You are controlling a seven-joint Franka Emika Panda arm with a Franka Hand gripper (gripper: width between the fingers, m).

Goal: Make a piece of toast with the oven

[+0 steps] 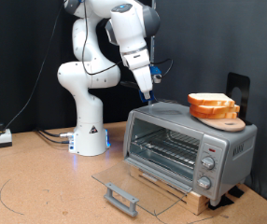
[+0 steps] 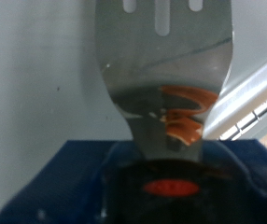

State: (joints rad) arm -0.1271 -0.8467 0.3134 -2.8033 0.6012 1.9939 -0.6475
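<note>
Spatula blade (image 2: 166,65) fills the wrist view, pinched in the fingers (image 1: 146,91).
Toast (image 1: 211,101) lies on the board (image 1: 221,119) atop the open oven (image 1: 188,145), toward the exterior view's right of the blade.

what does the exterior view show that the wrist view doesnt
Only the exterior view shows the whole scene: the oven with its glass door dropped open, the slices of toast on a round wooden board on top of it, and the robot arm. Only the wrist view shows the spatula close up: a slotted metal blade with orange reflections in it. Both show the gripper holding the spatula above the oven.
</note>
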